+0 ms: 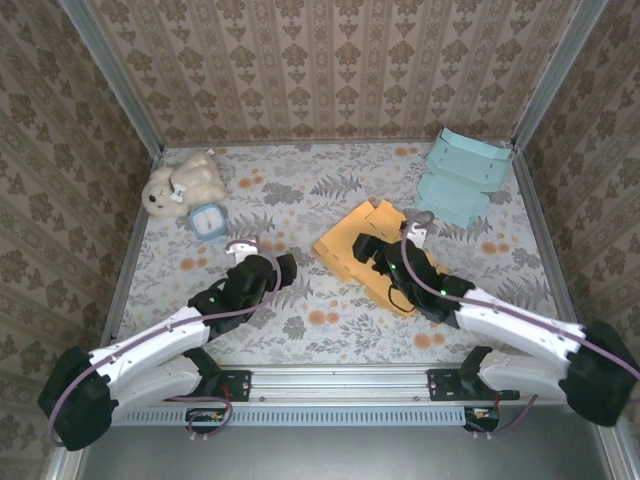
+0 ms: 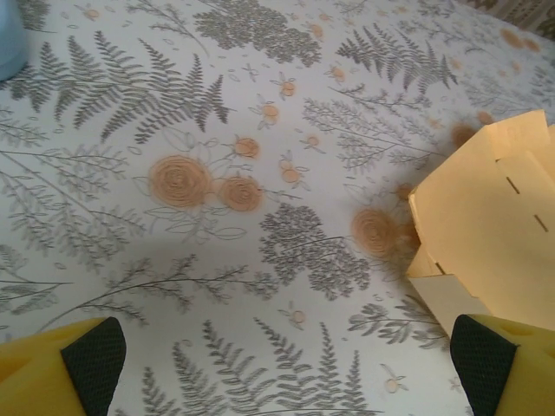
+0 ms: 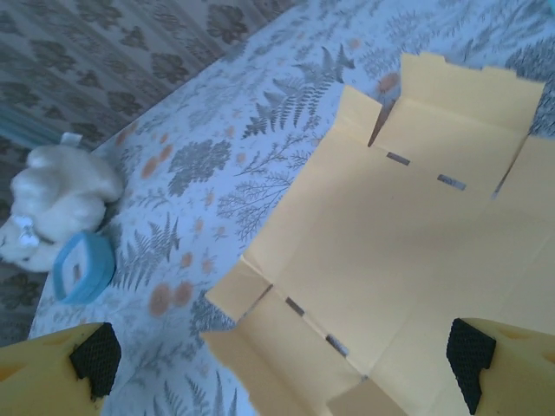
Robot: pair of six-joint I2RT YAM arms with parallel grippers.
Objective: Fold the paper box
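Top external has the yellow paper box [image 1: 345,238] lying flat and unfolded on the table [image 1: 300,190], right of centre; right tool [image 1: 380,258] sits over it, spread wide; left tool [image 1: 284,268] is near its left edge, also spread, holding nothing; probably smartest to pin the base panel with one tool and lift a side flap along its crease; no readable writing or labels anywhere.
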